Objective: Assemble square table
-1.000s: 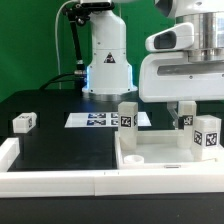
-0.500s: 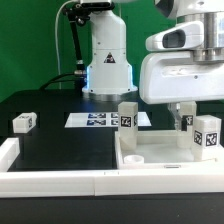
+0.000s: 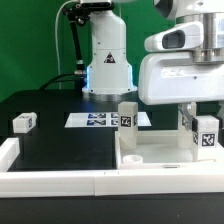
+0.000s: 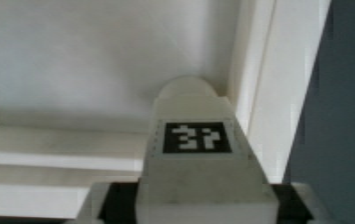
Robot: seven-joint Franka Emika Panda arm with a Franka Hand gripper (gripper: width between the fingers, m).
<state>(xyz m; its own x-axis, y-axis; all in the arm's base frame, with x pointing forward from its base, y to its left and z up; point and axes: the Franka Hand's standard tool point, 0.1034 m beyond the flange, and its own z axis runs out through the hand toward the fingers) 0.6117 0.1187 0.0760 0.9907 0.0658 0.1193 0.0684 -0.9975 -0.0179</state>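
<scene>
The white square panel (image 3: 165,155) with a raised rim lies at the exterior view's right. One tagged white leg (image 3: 128,115) stands upright at its far left corner. My gripper (image 3: 198,122) is shut on a second tagged leg (image 3: 206,133) and holds it upright at the panel's near right corner. In the wrist view this leg (image 4: 195,135) sits between my fingers (image 4: 124,205), tag facing the camera, close beside the panel's rim (image 4: 272,60). A third leg (image 3: 24,122) lies on the black table at the left.
The marker board (image 3: 95,119) lies flat behind the panel, in front of the arm's base (image 3: 105,70). A long low white wall (image 3: 60,180) edges the black surface at the front. A round boss (image 3: 134,157) shows on the panel.
My gripper and the held leg have turned slightly. The other legs and the panel have not moved.
</scene>
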